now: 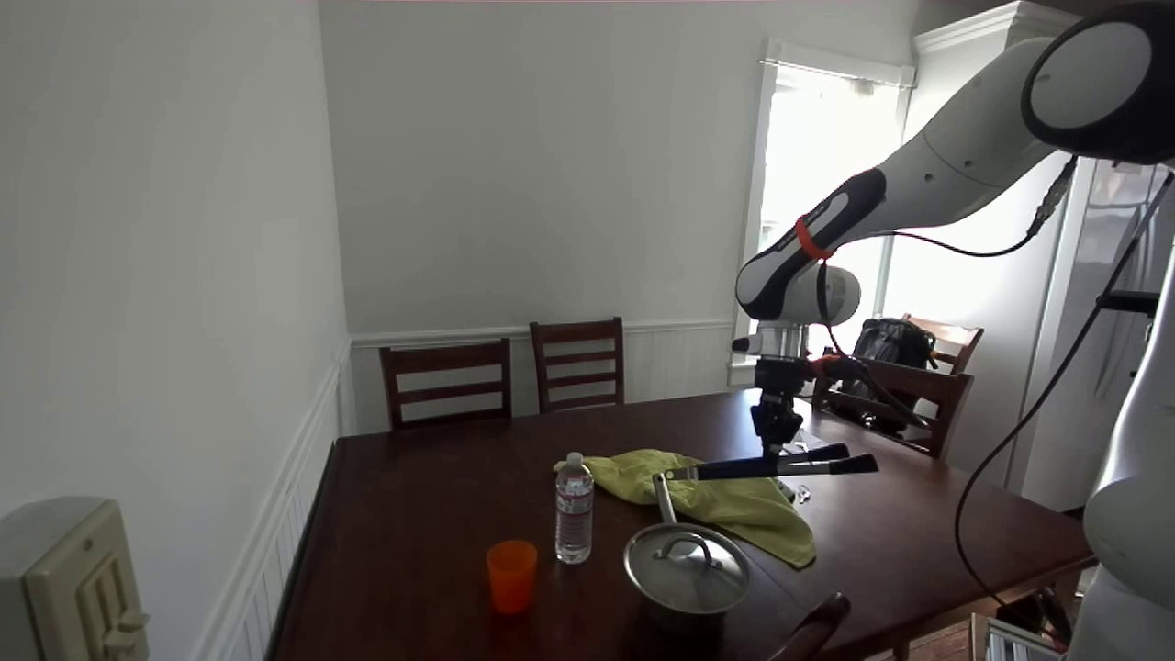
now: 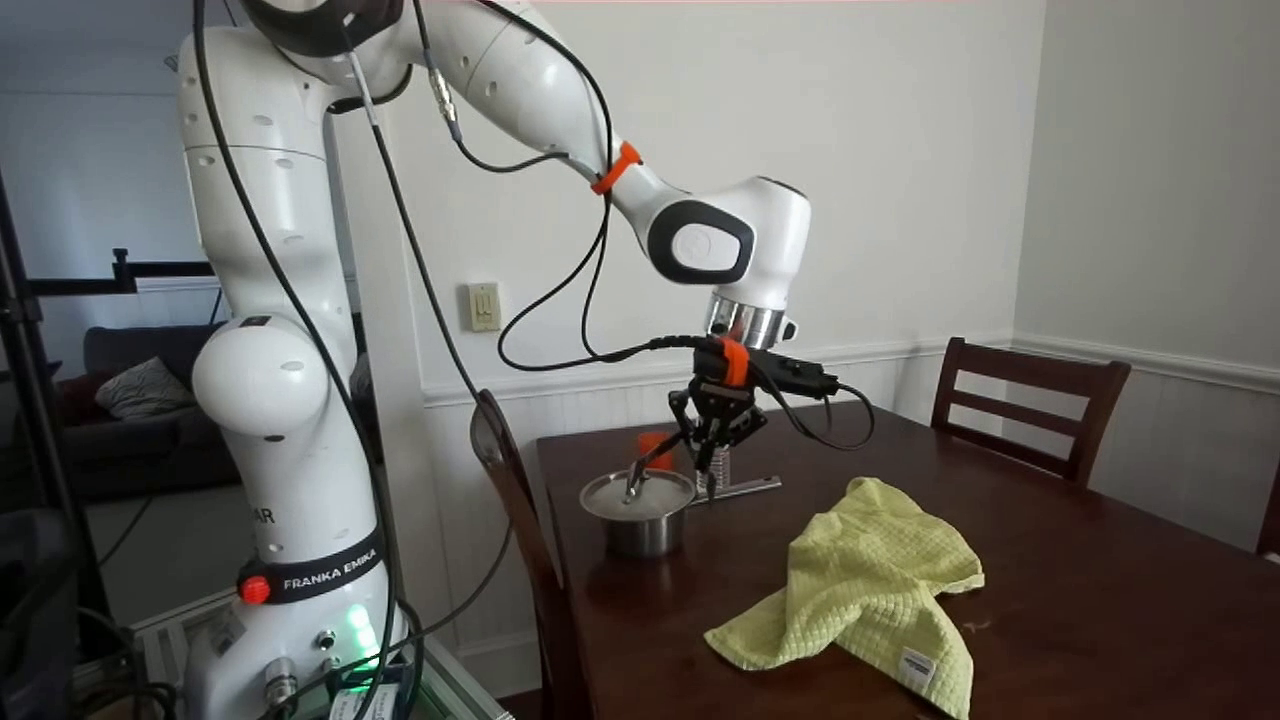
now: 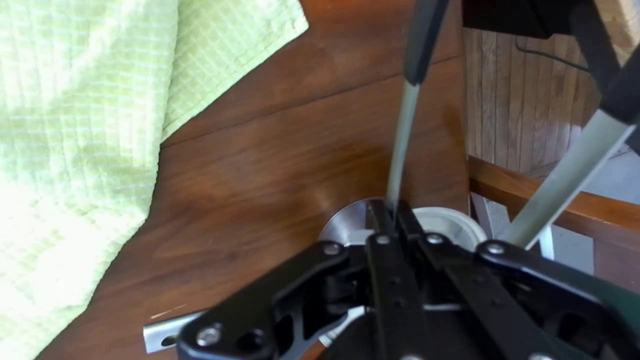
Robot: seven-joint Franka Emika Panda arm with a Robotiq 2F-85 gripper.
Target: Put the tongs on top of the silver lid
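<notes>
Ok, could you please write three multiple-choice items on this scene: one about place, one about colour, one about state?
1. Where does the silver lid rest?
A) On the dish towel
B) On the saucepan
C) On a chair

2. Which colour is the tumbler?
A) Orange
B) Blue
C) Green

3. The pincer is:
A) Wide open
B) Shut, holding nothing
C) Shut on the tongs

1 B: it covers the saucepan in both exterior views.
2 A: both exterior views show this colour.
3 C: the wrist view shows one arm of the tongs clamped.

Tongs [image 1: 748, 469] aloft, splayed; silver lid [image 1: 685, 576] on pot [image 2: 645, 537].
</notes>
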